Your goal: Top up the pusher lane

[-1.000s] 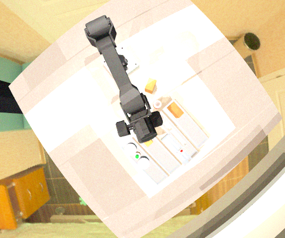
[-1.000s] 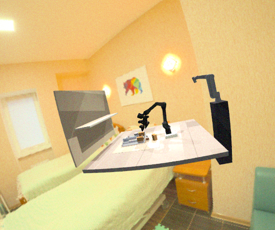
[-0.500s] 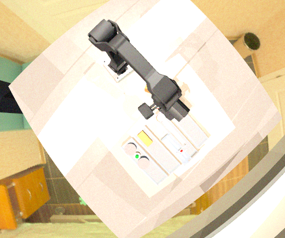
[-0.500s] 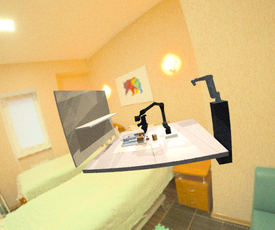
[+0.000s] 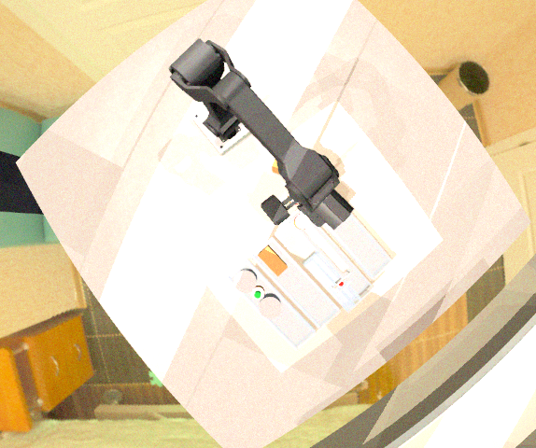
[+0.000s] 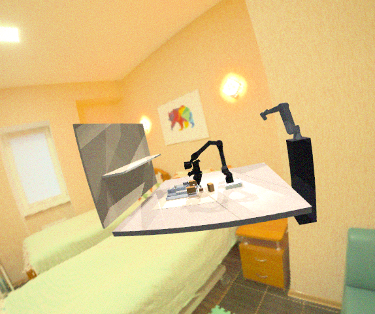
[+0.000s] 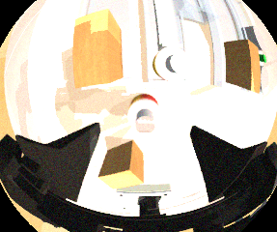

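My gripper (image 7: 147,129) is open, pointing down with nothing between its fingers. In the top view the arm hides its fingertips. A small white loose jar (image 7: 143,116) with a red and dark rim stands a little ahead of the fingertips in the wrist view, in front of the lanes. The exterior view shows it as a small reddish shape (image 6: 201,189). Another white round jar (image 7: 169,63) (image 5: 300,222) with a gold-brown edge stands at the front end of a lane. A red-dotted part (image 5: 341,283) sits near the back of the lanes. The contact between jar and pusher plate is unclear.
A wooden block (image 7: 125,161) (image 6: 210,186) lies on the robot side of the loose jar. Wooden blocks (image 7: 96,55) (image 7: 241,63) stand at the fronts of lanes on both sides. Two round items (image 5: 246,282) (image 5: 271,306) and a green-dotted one (image 5: 258,293) are in the outer lane.
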`<state>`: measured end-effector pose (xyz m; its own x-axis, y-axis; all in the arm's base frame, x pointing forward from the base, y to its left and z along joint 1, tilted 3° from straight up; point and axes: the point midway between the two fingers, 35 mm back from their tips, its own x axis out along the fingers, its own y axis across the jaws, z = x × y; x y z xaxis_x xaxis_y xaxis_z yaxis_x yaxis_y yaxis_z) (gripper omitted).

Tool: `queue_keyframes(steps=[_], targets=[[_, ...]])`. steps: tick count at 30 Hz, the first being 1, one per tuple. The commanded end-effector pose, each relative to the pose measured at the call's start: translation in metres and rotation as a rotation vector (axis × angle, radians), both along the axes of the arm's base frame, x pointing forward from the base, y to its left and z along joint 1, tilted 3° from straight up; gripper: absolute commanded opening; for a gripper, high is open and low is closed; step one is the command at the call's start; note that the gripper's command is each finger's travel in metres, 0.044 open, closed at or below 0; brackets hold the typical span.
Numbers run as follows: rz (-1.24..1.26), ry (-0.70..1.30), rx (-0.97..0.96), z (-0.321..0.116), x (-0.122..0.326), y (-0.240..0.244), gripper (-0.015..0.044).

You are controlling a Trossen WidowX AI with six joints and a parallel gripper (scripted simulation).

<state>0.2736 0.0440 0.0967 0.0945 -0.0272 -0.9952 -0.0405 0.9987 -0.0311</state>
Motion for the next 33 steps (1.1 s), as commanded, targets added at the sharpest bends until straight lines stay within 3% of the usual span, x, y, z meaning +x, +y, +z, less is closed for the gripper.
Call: queue_keyframes(steps=[1, 32, 33], targets=[[-0.001, 0.017, 0.0, -0.015, -0.001, 0.0, 0.044], [-0.001, 0.017, 0.0, -0.052, 0.002, -0.001, 0.044], [-0.001, 0.017, 0.0, -0.052, 0.002, -0.001, 0.0414]])
